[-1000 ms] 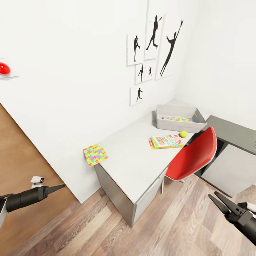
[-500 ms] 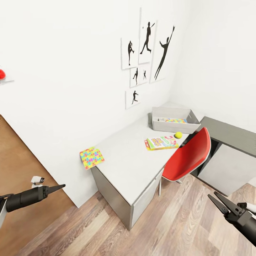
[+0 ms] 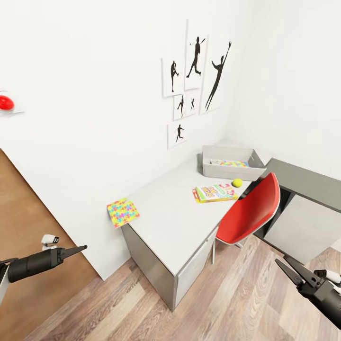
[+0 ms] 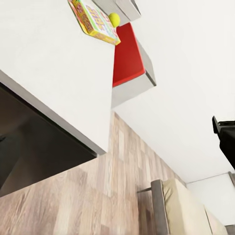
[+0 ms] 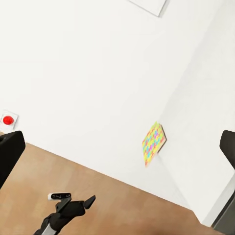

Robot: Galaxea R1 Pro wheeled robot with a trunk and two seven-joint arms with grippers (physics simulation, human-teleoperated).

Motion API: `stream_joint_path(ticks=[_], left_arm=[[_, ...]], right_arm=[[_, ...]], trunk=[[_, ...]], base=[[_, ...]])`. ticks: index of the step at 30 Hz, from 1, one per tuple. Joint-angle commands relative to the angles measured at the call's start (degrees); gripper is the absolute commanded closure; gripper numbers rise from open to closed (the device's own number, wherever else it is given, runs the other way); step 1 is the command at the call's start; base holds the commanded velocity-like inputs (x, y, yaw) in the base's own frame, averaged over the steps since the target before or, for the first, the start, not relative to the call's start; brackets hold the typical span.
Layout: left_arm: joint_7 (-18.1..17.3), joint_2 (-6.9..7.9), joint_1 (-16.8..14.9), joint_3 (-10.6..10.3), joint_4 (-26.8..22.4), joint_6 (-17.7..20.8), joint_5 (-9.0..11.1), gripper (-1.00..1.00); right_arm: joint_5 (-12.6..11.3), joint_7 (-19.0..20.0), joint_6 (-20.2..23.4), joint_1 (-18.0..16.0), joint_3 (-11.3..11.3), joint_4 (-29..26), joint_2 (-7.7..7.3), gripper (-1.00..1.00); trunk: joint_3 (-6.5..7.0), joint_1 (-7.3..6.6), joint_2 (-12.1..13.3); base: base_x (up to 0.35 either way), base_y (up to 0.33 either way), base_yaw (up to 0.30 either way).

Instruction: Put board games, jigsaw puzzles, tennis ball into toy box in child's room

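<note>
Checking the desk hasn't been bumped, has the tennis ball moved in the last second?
No. The tennis ball still lies beside the board game, in front of the toy box; the camera shifted.

- The floor (image 3: pixel 246 293) looks like wood planks with a soft sheen
- the table (image 3: pixel 175 218) ahead of both grippers has a smooth matt grey top
- the chair (image 3: pixel 248 213) looks like glossy red plastic
- the toy box (image 3: pixel 208 168) looks like matt grey plastic
- the board game (image 3: pixel 214 192) looks like printed card
- the door (image 3: pixel 28 227) is plain matt brown
</note>
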Motion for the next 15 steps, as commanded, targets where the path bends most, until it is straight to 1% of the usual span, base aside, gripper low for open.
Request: stream_joint_path(ticks=[1, 11, 15], left_arm=[[-0.2, 0.01, 0.0, 0.0, 0.0, 0.6, 0.0, -1.0], [-0.2, 0.01, 0.0, 0.0, 0.0, 0.6, 0.0, -1.0], [-0.2, 0.01, 0.0, 0.0, 0.0, 0.6, 0.0, -1.0]], right_arm=[[-0.2, 0.0, 0.3, 0.0, 0.0, 0.0, -0.02, -1.0], [-0.2, -0.1, 0.2, 0.0, 0.2, 0.0, 0.02, -1.0], [-0.2, -0.1, 0.2, 0.0, 0.2, 0.0, 0.02, -1.0]], trunk=[[-0.05, 0.03, -0.1], [0.09, 0.03, -0.1], [0.18, 0.03, -0.1]], base=[[0.0, 0.0, 0.023], [0.0, 0.0, 0.009], [0.0, 0.0, 0.076]])
